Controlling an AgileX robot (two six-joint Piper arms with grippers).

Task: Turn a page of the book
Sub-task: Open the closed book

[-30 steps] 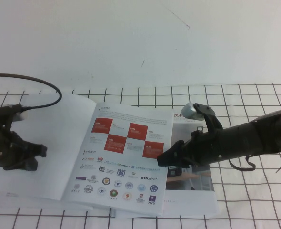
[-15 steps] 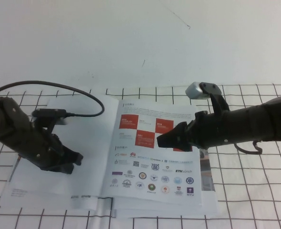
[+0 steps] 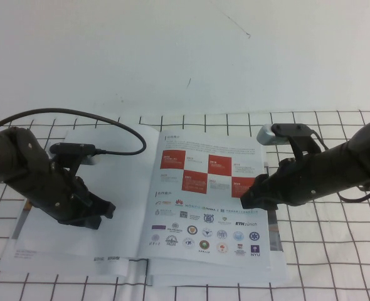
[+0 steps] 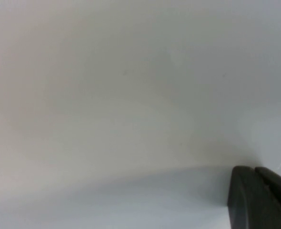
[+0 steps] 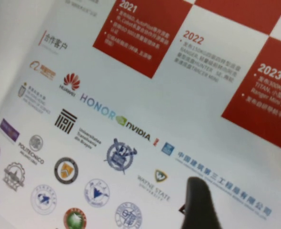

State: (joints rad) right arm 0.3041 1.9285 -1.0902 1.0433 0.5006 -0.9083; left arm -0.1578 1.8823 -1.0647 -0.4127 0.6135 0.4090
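The book (image 3: 119, 266) lies open on the gridded table. The page (image 3: 204, 207) with red checker squares above rows of logos lies flat, face up, right of the spine. It fills the right wrist view (image 5: 131, 95). My right gripper (image 3: 249, 198) is wide open, its tip low over the page's right edge. One dark finger (image 5: 202, 205) shows over the logos. My left gripper (image 3: 102, 215) is shut and sits on the blank white sheet (image 3: 110, 169) left of the spine. Its dark fingertips (image 4: 259, 198) show against plain white paper.
Another page with a photo (image 3: 275, 221) sticks out under the checker page at the right. A black cable (image 3: 110, 125) arcs from the left arm over the book's far left corner. The white wall (image 3: 185, 50) rises behind the table.
My right gripper has drawn back to the right, from the middle of the checker page to its right edge. The left gripper came onto the blank sheet and has moved well to the right.
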